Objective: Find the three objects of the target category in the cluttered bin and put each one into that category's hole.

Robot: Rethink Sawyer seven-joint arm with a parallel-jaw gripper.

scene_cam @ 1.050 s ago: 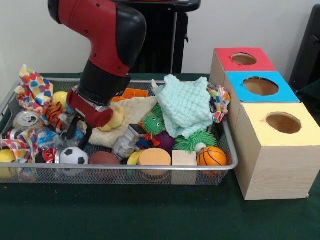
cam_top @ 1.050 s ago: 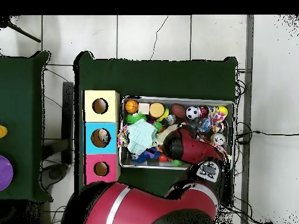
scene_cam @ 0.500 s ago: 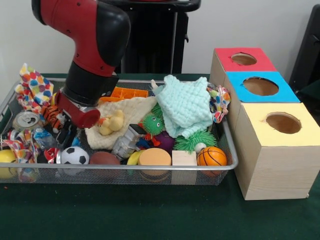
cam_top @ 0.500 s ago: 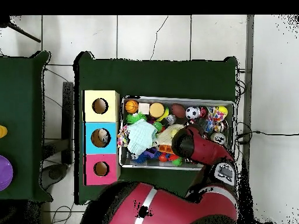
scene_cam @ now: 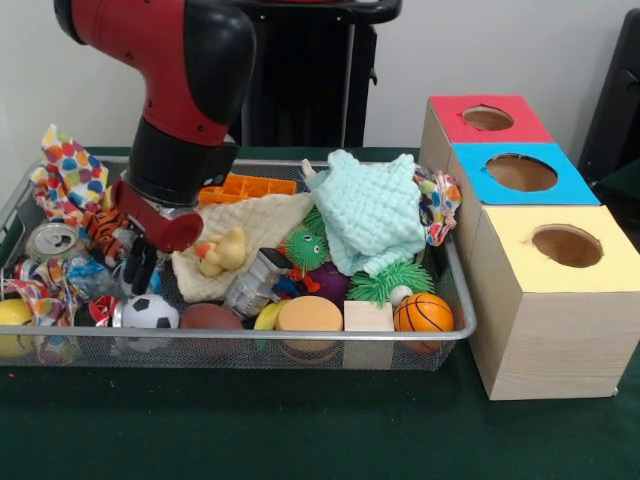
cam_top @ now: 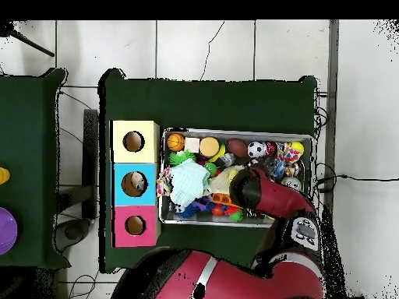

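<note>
Several balls, a likely target category, lie in the wire bin (scene_cam: 455,300): a soccer ball (scene_cam: 148,312) and a basketball (scene_cam: 423,312) along the near rim, a yellow ball (scene_cam: 13,313) at the left corner. None is being carried. The gripper (scene_cam: 138,266) hangs low in the bin's left part, just above the soccer ball and beside a crushed can (scene_cam: 52,241); it is nearly closed. The red (scene_cam: 488,118) and yellow (scene_cam: 567,245) holes look empty; overhead, something pale shows inside the blue hole (cam_top: 134,184). Most deliveries, I judge, remain.
</note>
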